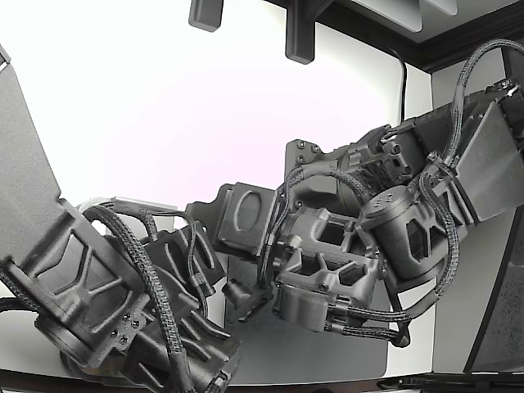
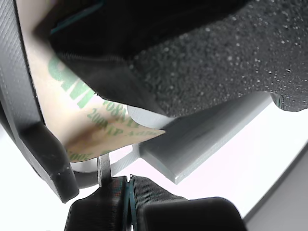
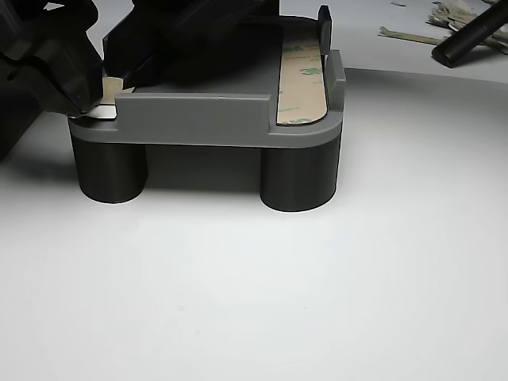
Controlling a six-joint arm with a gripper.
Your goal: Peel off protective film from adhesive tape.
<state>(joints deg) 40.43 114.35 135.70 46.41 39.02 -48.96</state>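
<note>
The protective film (image 2: 72,113) is tan with green print and lies on tape on a grey fixture (image 2: 202,139). One corner of the film (image 2: 144,134) is lifted off the fixture. My gripper (image 2: 128,199) has its black pads pressed together. A thin metal tip (image 2: 103,168) sticks out from them and meets the lifted flap's edge. In the other view the gripper (image 3: 83,87) is at the fixture's (image 3: 198,119) left corner, at a raised tan film end (image 3: 113,84). A second tan strip (image 3: 302,79) lies flat along the fixture's right side.
The fixture stands on two black round legs (image 3: 300,178) on a white table. Peeled film scraps (image 3: 444,16) and a black rod (image 3: 468,36) lie at the back right. In the exterior view a second arm (image 1: 106,303) crowds in from the left, close to mine (image 1: 327,270).
</note>
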